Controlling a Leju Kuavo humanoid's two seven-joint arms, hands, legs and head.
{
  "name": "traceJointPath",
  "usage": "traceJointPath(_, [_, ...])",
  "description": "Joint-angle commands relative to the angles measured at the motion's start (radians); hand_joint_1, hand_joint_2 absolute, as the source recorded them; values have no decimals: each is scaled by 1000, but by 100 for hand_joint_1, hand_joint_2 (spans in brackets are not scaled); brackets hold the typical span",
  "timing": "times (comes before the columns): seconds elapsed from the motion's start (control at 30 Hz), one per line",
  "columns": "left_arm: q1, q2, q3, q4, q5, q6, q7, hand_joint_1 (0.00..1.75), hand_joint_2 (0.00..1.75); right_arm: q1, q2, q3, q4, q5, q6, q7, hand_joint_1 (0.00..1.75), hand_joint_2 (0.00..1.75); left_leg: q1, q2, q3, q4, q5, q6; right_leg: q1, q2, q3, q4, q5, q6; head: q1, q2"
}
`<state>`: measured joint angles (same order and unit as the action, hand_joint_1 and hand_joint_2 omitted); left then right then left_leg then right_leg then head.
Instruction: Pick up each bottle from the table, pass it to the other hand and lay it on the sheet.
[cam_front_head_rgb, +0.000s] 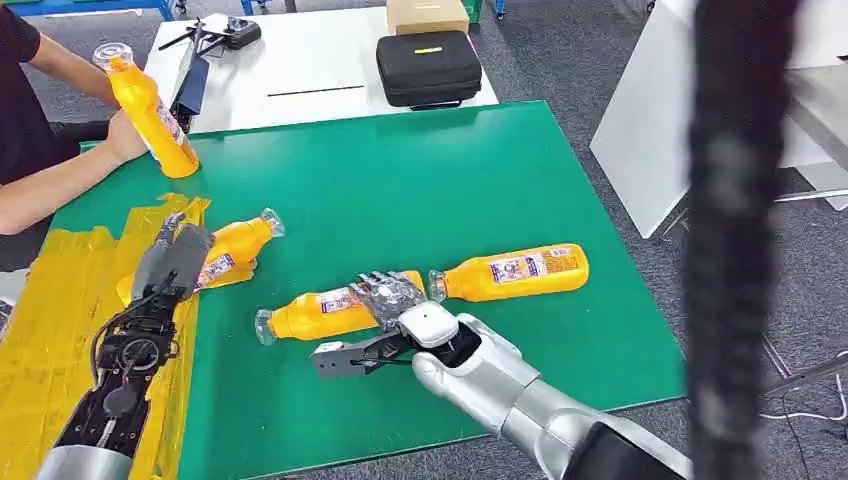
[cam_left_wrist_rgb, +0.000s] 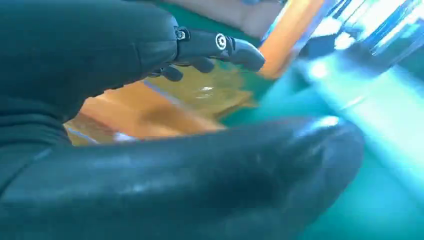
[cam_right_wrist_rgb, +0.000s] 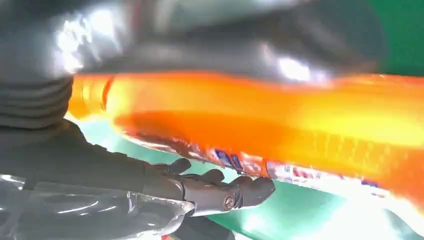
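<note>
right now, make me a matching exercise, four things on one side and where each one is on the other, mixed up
Things:
1. bottle in the person's hands
2. bottle under the right hand
3. black case
4. yellow sheet

Places:
a. white table behind the green table
b. left side of the green table
c. far left corner, upright
d. lying mid-table near the front

Pairs: 1-c, 2-d, 3-a, 4-b

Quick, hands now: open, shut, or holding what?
Left hand: open, over a bottle at the yellow sheet.
Right hand: open, over the middle bottle.
</note>
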<state>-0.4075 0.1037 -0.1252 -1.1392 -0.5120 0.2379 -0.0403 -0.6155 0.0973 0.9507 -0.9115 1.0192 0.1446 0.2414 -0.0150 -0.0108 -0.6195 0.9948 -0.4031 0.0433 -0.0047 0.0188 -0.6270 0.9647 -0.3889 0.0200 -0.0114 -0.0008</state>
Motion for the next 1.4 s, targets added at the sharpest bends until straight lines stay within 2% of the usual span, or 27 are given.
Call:
traceJointPath(0.03, [78, -56, -6, -303, 219, 21, -48, 0, 0, -77, 29, -15, 269, 22, -33, -34, 0, 175, 1, -1, 5, 1, -3, -3, 1, -3, 6, 0, -3, 0, 0, 0])
traceJointPath(0.33, [78, -49, -27, -317, 252, 30, -53, 0, 0, -75, 31, -15, 294, 32, -36, -42, 0, 175, 1, -1, 3, 0, -2, -3, 1, -2, 4, 0, -2, 0, 0, 0])
traceJointPath(0.47, [83, -37, -57, -370, 323, 64, -104, 0, 0, -67, 27, -4, 342, 54, -12, -57, 0, 175, 1, -3, 4, 0, -2, -3, 2, -5, 5, -1, -2, 0, 0, 0])
traceJointPath(0.57, [97, -48, -62, -416, 328, 73, -107, 0, 0, -55, 22, 6, 372, 62, -6, -64, 0, 175, 2, -3, 8, 1, -4, -4, 2, -5, 9, -1, -4, 0, 0, 0])
traceJointPath(0.63, [90, -52, -67, -417, 331, 74, -104, 0, 0, -52, 22, 17, 388, 69, 9, -73, 2, 175, 2, -3, 5, -1, -1, -2, 2, -4, 5, -2, -1, 0, 0, 0])
traceJointPath(0.67, [87, -50, -70, -414, 322, 80, -105, 0, 0, -48, 24, 9, 390, 61, 12, -79, 173, 175, 1, -4, 7, -1, -2, -3, 2, -5, 8, -2, -3, 0, 0, 0])
traceJointPath(1.07, [96, -47, -64, -408, 332, 81, -103, 0, 0, -40, 19, -21, 374, 40, -5, -81, 175, 175, 1, -4, 15, -1, -1, -3, 2, -6, 15, -3, -2, -1, 0, 0])
traceJointPath(1.23, [126, -70, -8, -397, 633, -17, -4, 0, 0, -13, -4, -200, 242, -124, -74, -95, 175, 175, 1, -4, 16, -1, -1, -2, 1, -4, 16, -3, -1, 0, 0, 0])
traceJointPath(1.27, [139, -75, 12, -389, 721, -26, 10, 0, 175, 11, -12, -280, 160, -220, -85, -113, 175, 175, 1, -4, 16, -1, -1, -2, 1, -5, 16, -3, -2, 0, 0, 0])
traceJointPath(1.33, [161, -75, 38, -383, 811, -16, 8, 0, 175, 52, -28, -355, 14, -319, -133, -115, 175, 175, 1, -4, 16, 0, -2, -3, 1, -5, 16, -2, -2, -1, 0, 0])
traceJointPath(1.37, [178, -78, 56, -386, 878, -15, 8, 0, 175, 87, -24, -419, -81, -426, -152, -116, 175, 175, 0, -3, 14, -1, -1, -2, 1, -4, 14, -2, -2, 0, 0, 0])
traceJointPath(1.4, [187, -74, 61, -386, 915, -14, 7, 0, 175, 98, -38, -418, -140, -443, -183, -118, 175, 175, 1, -3, 15, 0, -2, -3, 1, -4, 15, -2, -3, -1, 0, 0])
